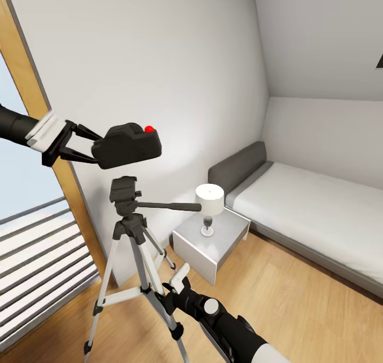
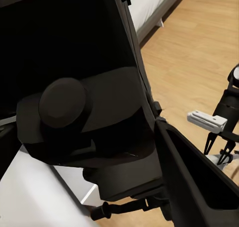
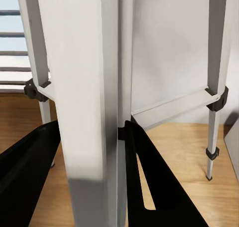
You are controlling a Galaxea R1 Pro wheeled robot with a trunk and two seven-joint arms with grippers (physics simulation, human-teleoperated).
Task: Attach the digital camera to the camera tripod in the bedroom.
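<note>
My left gripper (image 1: 98, 151) is shut on the digital camera (image 1: 127, 146), a black box with a red button on top. It holds the camera in the air a little above the camera tripod's black head (image 1: 123, 190), not touching it. In the left wrist view the camera (image 2: 89, 117) is very close, with one finger (image 2: 194, 184) beside it. The camera tripod (image 1: 139, 246) stands on silver legs by the window wall, its pan handle pointing right. My right gripper (image 1: 166, 295) is shut on one tripod leg (image 3: 92, 87), its black fingers on either side.
A grey bedside table (image 1: 213, 241) with a white lamp (image 1: 208, 201) stands just right of the tripod. The grey-framed bed (image 1: 314, 209) lies along the right wall. A window with a wooden frame (image 1: 32, 97) is at the left. Open wooden floor (image 1: 298, 310) lies before the bed.
</note>
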